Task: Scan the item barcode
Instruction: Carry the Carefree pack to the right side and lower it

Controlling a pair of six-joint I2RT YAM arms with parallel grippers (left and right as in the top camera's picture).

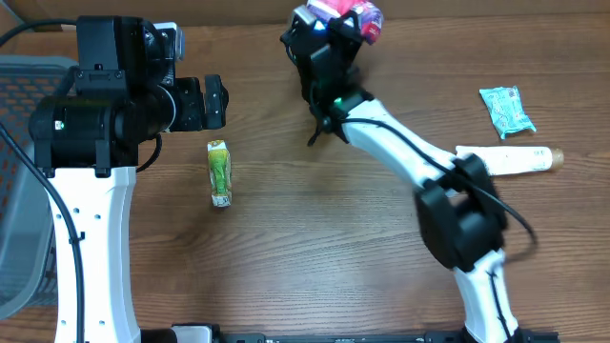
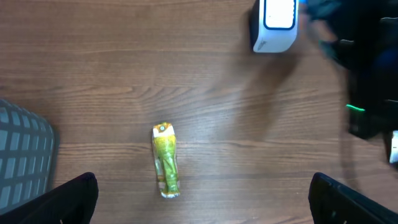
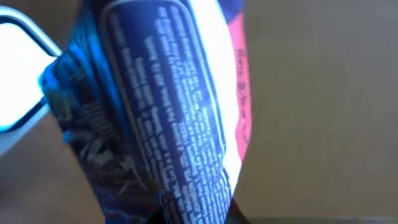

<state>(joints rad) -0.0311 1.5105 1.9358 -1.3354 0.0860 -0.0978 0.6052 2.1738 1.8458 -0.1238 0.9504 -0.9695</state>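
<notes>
- The right gripper [image 1: 335, 36] is pinched tight on a pink-and-blue packet [image 1: 358, 16] at the far edge of the table [image 1: 315, 238]. The packet's printed blue side fills the right wrist view.
- A white-faced scanner [image 2: 274, 25] stands just beside the packet, mostly hidden under the arm from overhead.
- The left gripper [image 1: 213, 102] has its fingers spread wide, holding nothing, near a green sachet [image 1: 219, 172] lying flat.
- A teal pouch [image 1: 505, 110] and a cream tube [image 1: 505, 160] lie well to the right.
- A grey basket [image 1: 24, 191] sits at the left.

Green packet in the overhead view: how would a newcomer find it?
On the wooden table, look just right of the left arm. The narrow green packet lies there alone, the only green-and-yellow item; the teal sachet and cream tube sit far right.
</notes>
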